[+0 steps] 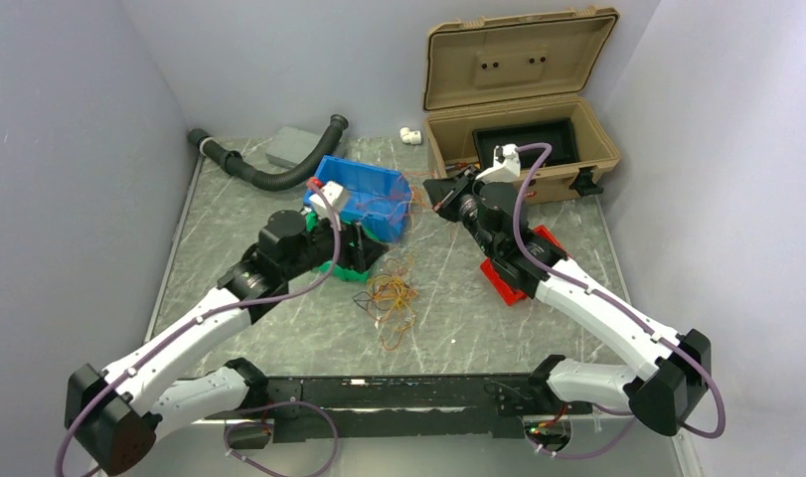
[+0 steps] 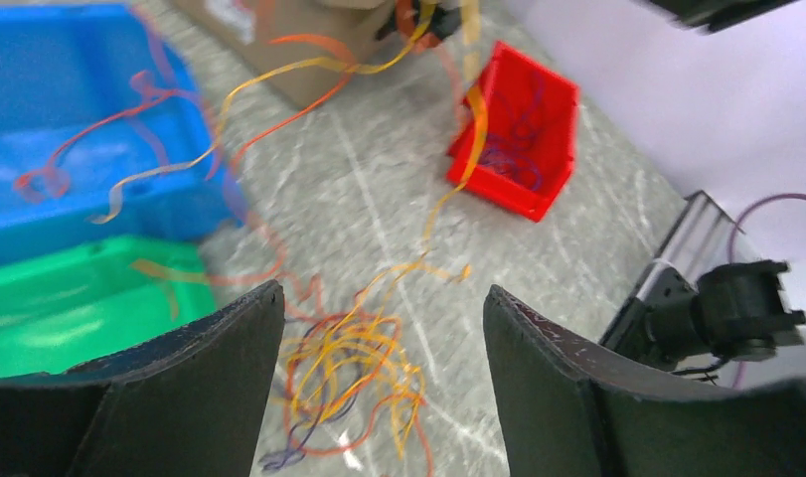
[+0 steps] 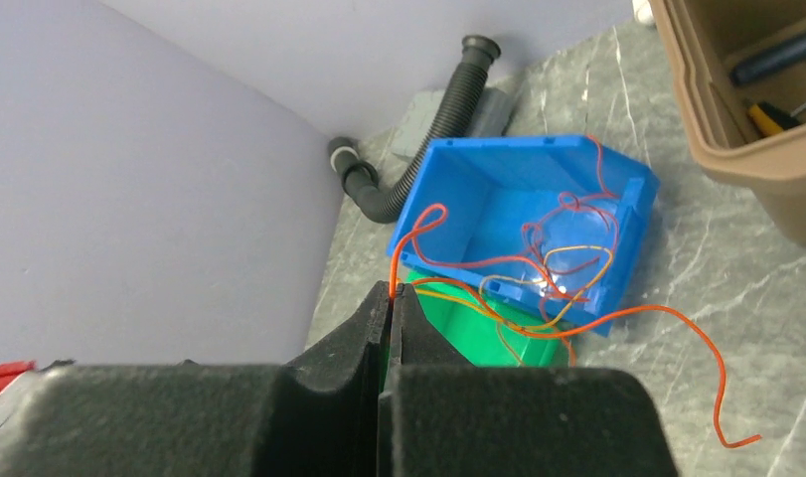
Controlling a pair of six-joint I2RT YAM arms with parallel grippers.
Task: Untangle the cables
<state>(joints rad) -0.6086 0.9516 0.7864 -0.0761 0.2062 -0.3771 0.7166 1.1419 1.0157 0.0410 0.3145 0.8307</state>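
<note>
A tangle of thin orange, yellow and red cables (image 1: 392,295) lies on the table in front of the bins; it shows blurred in the left wrist view (image 2: 351,366). My left gripper (image 2: 384,308) is open above it, holding nothing, near the green bin (image 1: 347,266). My right gripper (image 3: 391,290) is shut on an orange cable (image 3: 617,316), held up near the tan case in the top view (image 1: 436,194). Strands run from it over and into the blue bin (image 3: 458,189).
A blue bin (image 1: 371,187) stands behind the green bin (image 2: 61,298). A red bin (image 2: 538,109) lies under the right arm (image 1: 501,281). An open tan case (image 1: 538,139) stands at back right. A black corrugated hose (image 1: 269,169) and a grey block (image 1: 294,145) lie at back left.
</note>
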